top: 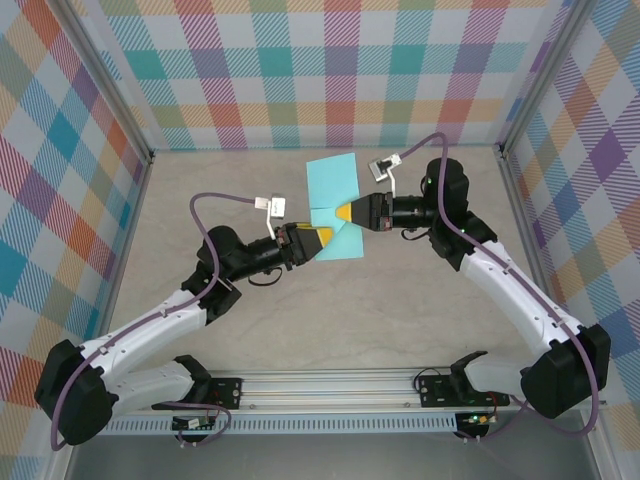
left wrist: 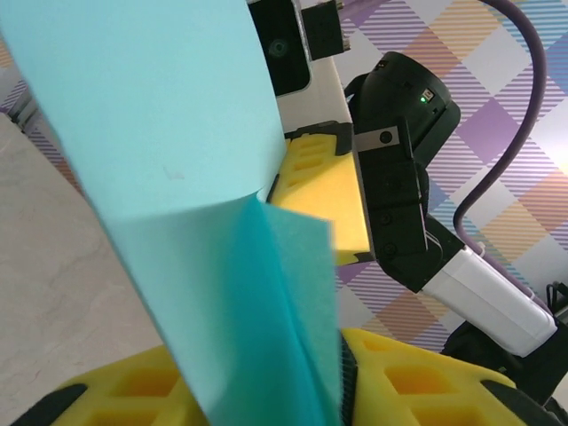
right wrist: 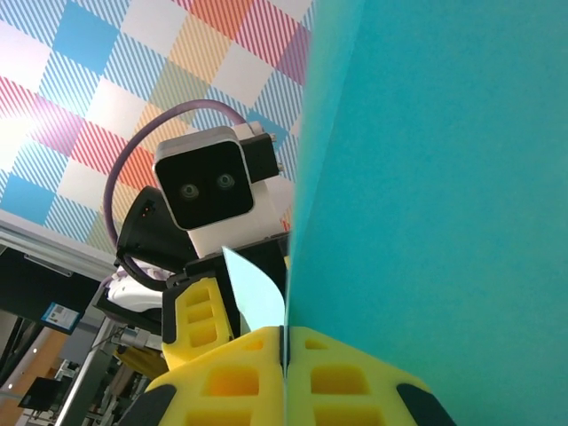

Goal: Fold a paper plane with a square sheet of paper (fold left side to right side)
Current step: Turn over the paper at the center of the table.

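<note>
Seen from above, the left fingers (top: 322, 238) reach in from the left and appear to pinch the left edge of the square sheet of paper (top: 333, 180) — it hides their gap. The partly folded sheet is at mid-desk (top: 400, 310). The right fingers (top: 345, 212) — pressed together — pinch it from the right.

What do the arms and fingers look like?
Left arm and right arm: white links, black joints and bases. Yellow fingers with rectangular pockets. A purple cable loops to a white camera box at each wrist.
</note>
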Tool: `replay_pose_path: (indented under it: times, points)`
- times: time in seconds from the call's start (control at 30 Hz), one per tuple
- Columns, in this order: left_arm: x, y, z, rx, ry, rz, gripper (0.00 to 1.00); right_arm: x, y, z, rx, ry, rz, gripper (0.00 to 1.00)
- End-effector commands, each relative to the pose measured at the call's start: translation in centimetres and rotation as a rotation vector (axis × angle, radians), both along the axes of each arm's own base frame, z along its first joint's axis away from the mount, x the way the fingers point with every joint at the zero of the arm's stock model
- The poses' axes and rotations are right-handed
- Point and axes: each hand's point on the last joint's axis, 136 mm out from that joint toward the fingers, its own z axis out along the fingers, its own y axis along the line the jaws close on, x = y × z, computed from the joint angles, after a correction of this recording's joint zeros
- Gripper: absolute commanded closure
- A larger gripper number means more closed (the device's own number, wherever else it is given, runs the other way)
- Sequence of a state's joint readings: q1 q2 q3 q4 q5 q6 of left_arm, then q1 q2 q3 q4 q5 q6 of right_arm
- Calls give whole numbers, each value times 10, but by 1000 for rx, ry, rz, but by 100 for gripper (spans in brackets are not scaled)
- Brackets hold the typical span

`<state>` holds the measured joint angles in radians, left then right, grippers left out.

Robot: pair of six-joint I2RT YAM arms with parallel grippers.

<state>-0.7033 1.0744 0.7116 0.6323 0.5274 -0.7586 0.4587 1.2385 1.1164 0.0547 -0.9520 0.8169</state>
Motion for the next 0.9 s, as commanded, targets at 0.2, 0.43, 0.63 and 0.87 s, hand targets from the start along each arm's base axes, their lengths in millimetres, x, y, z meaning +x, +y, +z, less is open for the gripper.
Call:
replay_pose_path:
  times: [0.2, 0.43, 0.63, 0.87]
  points:
    - [0, 3, 0, 4, -31, 34, 90, -10, -5, 7, -18, -14, -7, 77]
    - [4, 5, -38, 232, -26, 120, 99, 1, -38, -21, -268, -98, -229, 45]
    - [15, 22, -102, 669, -6, 313, 100, 22, -134, -61, -710, -200, -687, 8]
    - [24, 48, -160, 1232, 4, 590, 100, 5, -213, -72, -949, -280, -968, 0]
